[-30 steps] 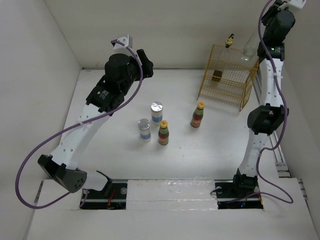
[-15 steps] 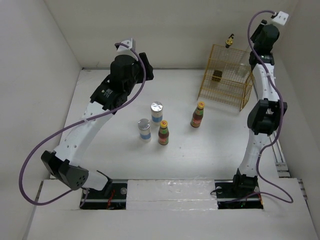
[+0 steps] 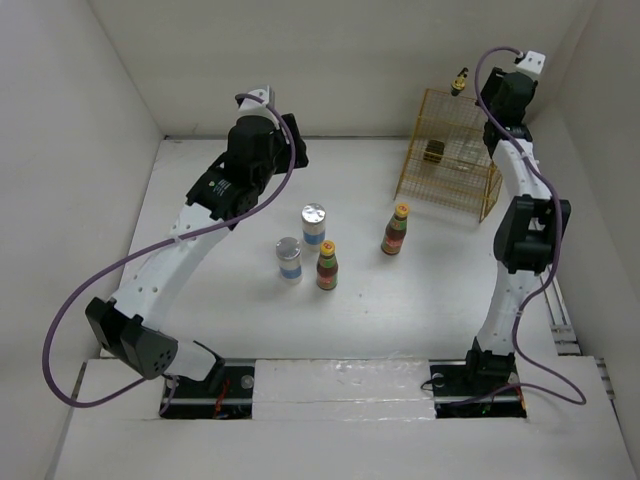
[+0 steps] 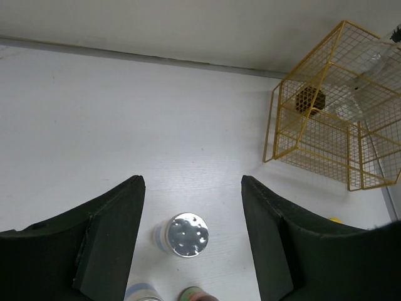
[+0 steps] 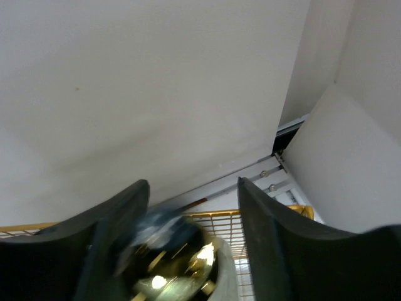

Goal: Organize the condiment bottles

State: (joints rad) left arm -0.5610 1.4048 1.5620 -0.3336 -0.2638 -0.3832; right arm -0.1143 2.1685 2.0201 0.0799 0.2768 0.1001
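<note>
- Nearest my bases, in the middle of the white table point(image 3: 420, 300), stand one silver-lidded blue-labelled jar point(image 3: 289, 258) and, just to its right, one dark sauce bottle with a yellow cap point(image 3: 327, 266). Both are upright and close together, but I cannot tell whether they touch.
- A little farther up the frame is the second silver-lidded jar point(image 3: 314, 222), also upright. In my left wrist view it sits low in the frame, below the gap between my fingers.
- To the right of that, standing apart from the group, is the second yellow-capped sauce bottle point(image 3: 396, 230), upright, between the jars and the rack.
- That makes four bottles on the open table: two jars and two sauce bottles.
- My left gripper point(image 4: 191, 188) hangs above the table in the upper centre-left of the top view, beyond the jars. Its two fingers are spread wide with nothing between them.
- The one yellow wire rack point(image 3: 440, 178) stands at the upper right, near the back wall. A small dark thing point(image 3: 435, 150) sits inside it, and I cannot make out what it is.
- My right gripper point(image 5: 193, 183) is over the right end of the rack. Its fingers sit either side of the top of a tall clear glass bottle point(image 5: 182, 263) and are opening to let go of it. The gold spout is blurred, and the rack wires show just behind it.
- Farthest back, the gold-black spout of the second clear glass bottle point(image 3: 460, 80) rises above the rack's rear top edge.
</note>
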